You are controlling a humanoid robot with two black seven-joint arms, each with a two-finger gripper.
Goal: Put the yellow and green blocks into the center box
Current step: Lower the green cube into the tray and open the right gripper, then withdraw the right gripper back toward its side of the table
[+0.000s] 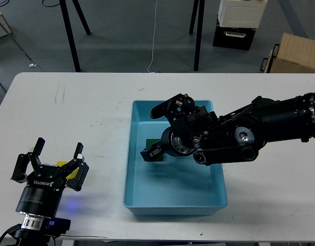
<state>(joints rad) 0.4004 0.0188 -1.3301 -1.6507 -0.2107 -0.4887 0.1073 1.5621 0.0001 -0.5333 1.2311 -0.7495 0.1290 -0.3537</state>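
White table point(70, 97) on grey floor point(121, 31), light blue tray point(173, 202) at centre.

A: Where does the single view look from?

B: From the robot's head, above the near edge of the white desk point(70, 118), facing forward and steeply down.

A: How near is it?

B: Near enough that the desk fills most of the picture, with the light blue tray point(136, 154) about central. Beyond the desk's far edge lies grey floor point(121, 36).

A: Any second view?

B: None, so nothing overlaps.
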